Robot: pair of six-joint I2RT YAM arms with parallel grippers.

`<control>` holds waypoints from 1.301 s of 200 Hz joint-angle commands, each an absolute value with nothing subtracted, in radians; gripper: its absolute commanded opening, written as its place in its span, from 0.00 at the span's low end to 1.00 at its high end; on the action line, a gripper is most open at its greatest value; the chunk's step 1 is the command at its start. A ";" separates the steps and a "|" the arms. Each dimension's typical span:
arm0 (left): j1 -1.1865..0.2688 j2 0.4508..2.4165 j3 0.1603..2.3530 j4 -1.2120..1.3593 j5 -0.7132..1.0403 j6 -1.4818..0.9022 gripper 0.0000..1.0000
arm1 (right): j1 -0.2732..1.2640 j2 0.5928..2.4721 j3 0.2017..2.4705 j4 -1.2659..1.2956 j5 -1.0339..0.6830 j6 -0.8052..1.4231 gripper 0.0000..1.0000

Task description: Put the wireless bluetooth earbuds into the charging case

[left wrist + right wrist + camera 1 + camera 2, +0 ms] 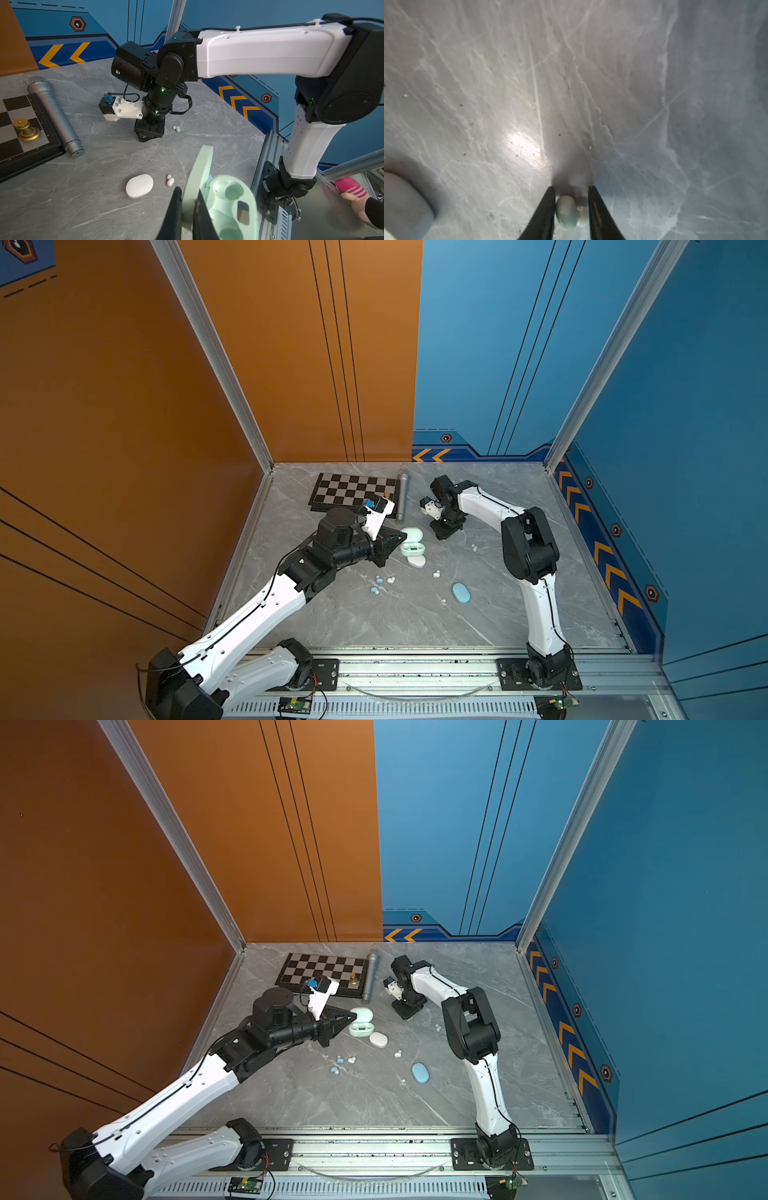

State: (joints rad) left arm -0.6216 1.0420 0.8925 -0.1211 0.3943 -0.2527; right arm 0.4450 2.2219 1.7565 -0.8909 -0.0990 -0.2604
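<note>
My left gripper (187, 199) is shut on the raised lid (199, 172) of the open mint-green charging case (411, 548), whose two sockets (233, 192) sit empty. My right gripper (572, 189) points down at the table just right of the case, in both top views (441, 534), part open around a pale green earbud (566, 212) that rests on the marble. Other earbuds lie loose: a pale green one (473, 547), a white one (436, 573), and a white and two light blue ones (379, 580) nearer the front.
A closed white case (417, 561) lies on the table, clear of the green case held in the air. A closed blue case (461, 593) lies further forward. At the back are a chessboard (353, 491) with a gold piece (353, 978) and a grey microphone (402, 497). A metal rail (415, 672) runs along the front edge.
</note>
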 commanded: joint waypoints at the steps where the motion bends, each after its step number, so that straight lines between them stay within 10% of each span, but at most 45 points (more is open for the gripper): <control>1: -0.611 1.045 0.929 -0.118 0.405 -0.247 0.00 | 0.447 2.243 1.743 -0.922 -0.095 -0.249 0.25; 260: -0.638 1.042 0.901 0.013 0.289 -0.259 0.00 | 0.363 2.111 1.651 -0.815 -0.218 0.072 0.12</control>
